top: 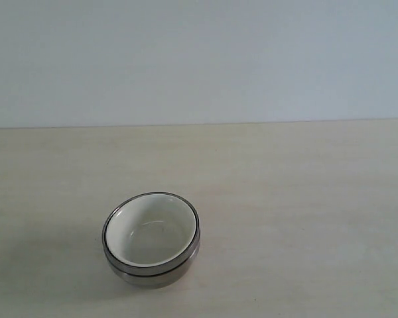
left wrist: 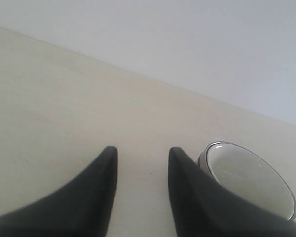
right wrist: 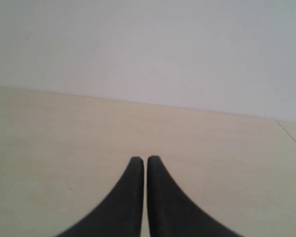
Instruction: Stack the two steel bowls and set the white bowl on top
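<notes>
You had the white bowl [top: 152,228] nested in the steel bowls [top: 152,277], at seven o'clock from the exterior view's centre. Your left gripper [left wrist: 140,155] hung nearer, parted and empty, well short of the stack. Your right gripper [right wrist: 145,160] was closed on nothing.

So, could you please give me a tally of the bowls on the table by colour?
white bowl: 1, sitting on top of the stack
steel bowls: 2, nested beneath it, judging by the two rim lines on the stack's side
Total: 3
</notes>
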Action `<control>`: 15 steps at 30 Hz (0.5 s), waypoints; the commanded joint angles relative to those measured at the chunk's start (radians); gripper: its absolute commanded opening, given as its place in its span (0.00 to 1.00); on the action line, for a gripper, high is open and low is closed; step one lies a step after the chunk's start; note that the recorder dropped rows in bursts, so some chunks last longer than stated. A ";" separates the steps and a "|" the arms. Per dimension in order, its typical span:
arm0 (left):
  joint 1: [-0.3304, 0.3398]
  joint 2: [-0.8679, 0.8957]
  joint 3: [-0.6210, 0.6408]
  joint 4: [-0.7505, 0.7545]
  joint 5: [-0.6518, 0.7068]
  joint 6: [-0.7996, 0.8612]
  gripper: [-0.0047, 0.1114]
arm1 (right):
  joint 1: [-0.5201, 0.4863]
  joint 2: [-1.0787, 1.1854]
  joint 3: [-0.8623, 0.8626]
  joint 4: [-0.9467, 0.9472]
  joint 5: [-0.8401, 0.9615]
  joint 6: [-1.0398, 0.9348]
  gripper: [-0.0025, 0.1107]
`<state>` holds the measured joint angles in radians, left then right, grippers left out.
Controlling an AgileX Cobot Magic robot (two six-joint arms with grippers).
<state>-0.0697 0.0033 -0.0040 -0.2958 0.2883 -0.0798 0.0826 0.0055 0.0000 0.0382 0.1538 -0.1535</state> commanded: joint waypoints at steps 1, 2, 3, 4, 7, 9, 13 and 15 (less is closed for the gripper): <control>0.003 -0.003 0.004 -0.003 -0.003 0.001 0.32 | -0.002 -0.005 0.000 0.004 0.009 -0.001 0.02; 0.003 -0.003 0.004 -0.003 -0.003 0.001 0.32 | -0.002 -0.005 0.000 0.004 0.026 -0.001 0.02; 0.003 -0.003 0.004 -0.003 -0.003 0.001 0.32 | -0.002 -0.005 0.000 0.004 0.077 -0.001 0.02; 0.003 -0.003 0.004 -0.003 -0.003 0.001 0.32 | -0.002 -0.005 0.000 0.004 0.125 -0.001 0.02; 0.003 -0.003 0.004 -0.003 -0.003 0.001 0.32 | -0.002 -0.005 0.000 0.004 0.169 -0.001 0.02; 0.003 -0.003 0.004 -0.003 -0.003 0.001 0.32 | -0.002 -0.005 0.000 0.004 0.169 -0.001 0.02; 0.003 -0.003 0.004 -0.003 -0.003 0.001 0.32 | -0.002 -0.005 0.000 0.004 0.169 -0.001 0.02; 0.003 -0.003 0.004 -0.003 -0.003 0.001 0.32 | -0.002 -0.005 0.000 0.006 0.169 -0.001 0.02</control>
<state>-0.0697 0.0033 -0.0040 -0.2958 0.2883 -0.0798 0.0826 0.0055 0.0008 0.0401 0.3246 -0.1535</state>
